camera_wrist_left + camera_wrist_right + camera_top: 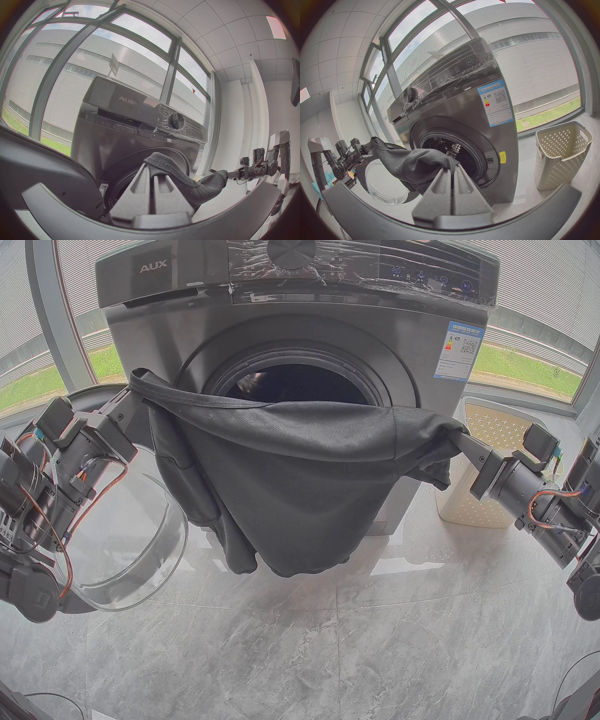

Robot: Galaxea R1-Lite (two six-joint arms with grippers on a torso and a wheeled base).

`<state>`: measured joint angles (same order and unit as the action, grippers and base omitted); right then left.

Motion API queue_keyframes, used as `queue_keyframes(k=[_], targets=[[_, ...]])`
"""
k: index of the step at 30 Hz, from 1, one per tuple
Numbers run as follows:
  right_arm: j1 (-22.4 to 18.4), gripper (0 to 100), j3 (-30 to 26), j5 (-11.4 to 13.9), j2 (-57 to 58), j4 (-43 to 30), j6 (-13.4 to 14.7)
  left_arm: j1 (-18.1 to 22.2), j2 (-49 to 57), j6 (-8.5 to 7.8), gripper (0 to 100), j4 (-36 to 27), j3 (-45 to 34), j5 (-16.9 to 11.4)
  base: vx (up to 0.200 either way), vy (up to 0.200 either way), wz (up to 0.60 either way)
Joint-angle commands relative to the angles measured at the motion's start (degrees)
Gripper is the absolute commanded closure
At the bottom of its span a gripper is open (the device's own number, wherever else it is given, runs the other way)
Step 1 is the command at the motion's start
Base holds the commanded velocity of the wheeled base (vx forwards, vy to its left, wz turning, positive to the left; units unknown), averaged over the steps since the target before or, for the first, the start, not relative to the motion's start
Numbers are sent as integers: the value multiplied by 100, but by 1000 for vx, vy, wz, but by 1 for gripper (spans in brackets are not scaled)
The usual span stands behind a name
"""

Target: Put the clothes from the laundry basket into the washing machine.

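Large grey marble-pattern tiles are covering the floor [337, 652], with thin grout lines running between them. Bright patches of window light are reflecting off its glossy surface. Tall windows [134, 40] are spanning the far side of the room, and grey metal frames [171, 72] are dividing the panes. Daylight is entering through them. Outside, a ribbed grey building [537, 59] is standing beyond the glass, and a strip of green grass [550, 116] is running along its base. White square panels are forming the ceiling [237, 34], with one flat light panel [276, 27] sitting flush. A plain white wall [232, 125] is adjoining the windows.
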<state>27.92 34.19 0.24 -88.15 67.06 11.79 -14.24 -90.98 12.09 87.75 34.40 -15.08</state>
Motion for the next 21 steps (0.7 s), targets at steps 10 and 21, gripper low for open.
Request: queue_keyframes(k=[10,21], targets=[[-234,100,70,2,61,-9,-19,53,-60,-5,100,5,-74,-39,0,0,0],[-260,100,70,2,61,-9,-19,-18,-96,-32,100,5,-197,-48,0,0,0]])
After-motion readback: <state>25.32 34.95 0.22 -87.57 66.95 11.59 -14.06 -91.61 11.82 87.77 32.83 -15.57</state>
